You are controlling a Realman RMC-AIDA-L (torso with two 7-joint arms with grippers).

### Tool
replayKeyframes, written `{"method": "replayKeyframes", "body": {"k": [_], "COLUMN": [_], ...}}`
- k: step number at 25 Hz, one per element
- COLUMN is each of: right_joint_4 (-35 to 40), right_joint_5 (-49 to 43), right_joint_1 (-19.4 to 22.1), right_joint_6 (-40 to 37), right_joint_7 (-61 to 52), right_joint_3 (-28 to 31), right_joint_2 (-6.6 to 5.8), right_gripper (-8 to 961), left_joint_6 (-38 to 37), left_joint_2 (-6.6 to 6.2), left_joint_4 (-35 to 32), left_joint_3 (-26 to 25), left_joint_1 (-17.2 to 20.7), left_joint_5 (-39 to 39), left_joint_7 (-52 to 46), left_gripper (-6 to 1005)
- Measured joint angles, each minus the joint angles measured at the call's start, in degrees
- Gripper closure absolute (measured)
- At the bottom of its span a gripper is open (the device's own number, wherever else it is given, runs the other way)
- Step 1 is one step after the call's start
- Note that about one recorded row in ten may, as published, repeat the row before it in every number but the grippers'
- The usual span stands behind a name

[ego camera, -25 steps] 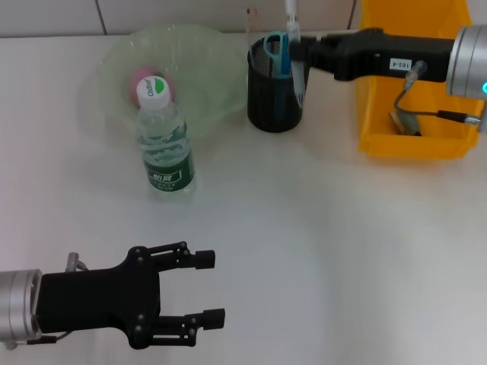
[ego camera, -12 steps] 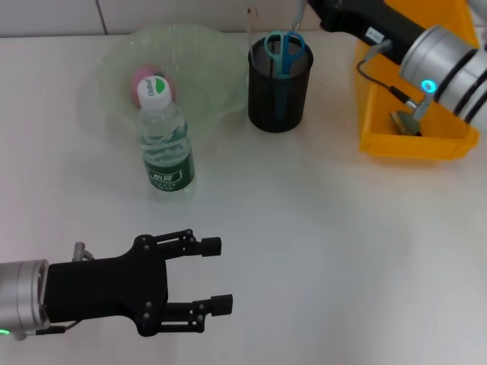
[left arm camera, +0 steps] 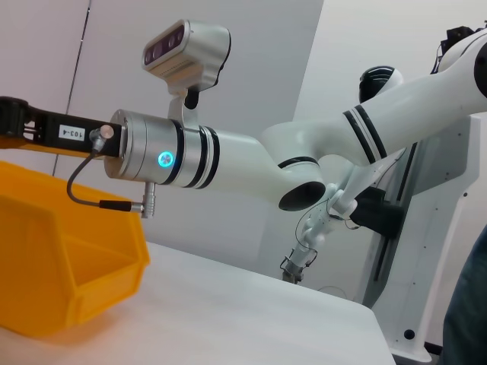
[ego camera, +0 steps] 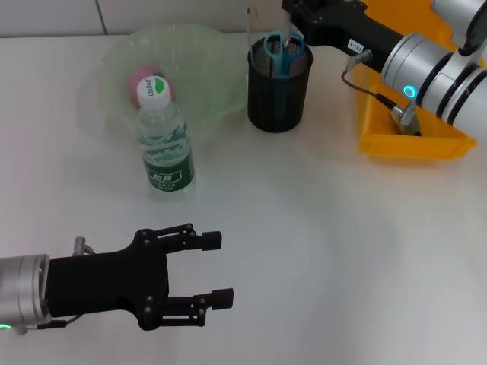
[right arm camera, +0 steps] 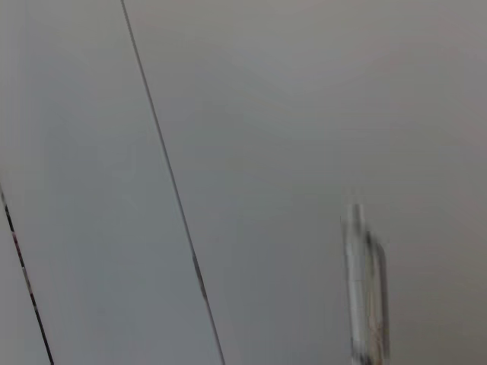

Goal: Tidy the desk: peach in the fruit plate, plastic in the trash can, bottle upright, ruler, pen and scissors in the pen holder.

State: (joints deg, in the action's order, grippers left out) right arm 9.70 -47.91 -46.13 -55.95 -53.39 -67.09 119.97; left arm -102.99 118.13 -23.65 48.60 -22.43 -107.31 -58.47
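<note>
The black mesh pen holder [ego camera: 278, 91] stands at the back middle with blue scissors [ego camera: 283, 47] in it and a thin clear ruler [ego camera: 249, 21] at its rim. My right gripper [ego camera: 293, 15] hovers just above the holder, shut on a pale pen [ego camera: 286, 42] whose lower end reaches into it. The pen also shows in the right wrist view [right arm camera: 365, 289] against the wall. The pink peach [ego camera: 143, 78] lies in the green fruit plate [ego camera: 198, 53]. The water bottle [ego camera: 163, 141] stands upright in front of the plate. My left gripper [ego camera: 219, 268] is open and empty, low at the front left.
The yellow bin [ego camera: 411, 144] stands at the back right under my right arm, with a greyish scrap inside; it also shows in the left wrist view [left arm camera: 61, 258]. The white table [ego camera: 319, 243] lies between my left gripper and the holder.
My right arm has swung from lying across the holder to reaching in from the back right, turning the pen upright over the holder. My left gripper has crept slightly forward.
</note>
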Motion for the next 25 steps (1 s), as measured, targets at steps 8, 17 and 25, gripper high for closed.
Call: {"method": "replayKeyframes", "body": {"k": [8, 17, 25], "right_joint_4": [-0.17, 3.23, 27.86], "right_joint_5": [-0.11, -1.42, -24.53], "right_joint_1": [-0.06, 3.49, 18.21], "right_joint_6": [0.11, -9.3, -27.05], "right_joint_7": [0.06, -7.46, -23.41], "right_joint_3": [0.03, -0.37, -0.21], "right_joint_2": [0.0, -0.53, -1.3], "right_gripper": [666, 570, 463], "left_joint_6": [0.01, -0.34, -2.49], "left_joint_2": [0.0, -0.03, -1.06], "left_joint_4": [0.0, 0.0, -0.03], "left_joint_3": [0.0, -0.21, -1.63], "left_joint_1": [-0.24, -0.1, 0.43], "left_joint_5": [0.0, -0.01, -0.01], "left_joint_7": [0.11, -0.17, -2.47], "left_gripper": [197, 197, 197]}}
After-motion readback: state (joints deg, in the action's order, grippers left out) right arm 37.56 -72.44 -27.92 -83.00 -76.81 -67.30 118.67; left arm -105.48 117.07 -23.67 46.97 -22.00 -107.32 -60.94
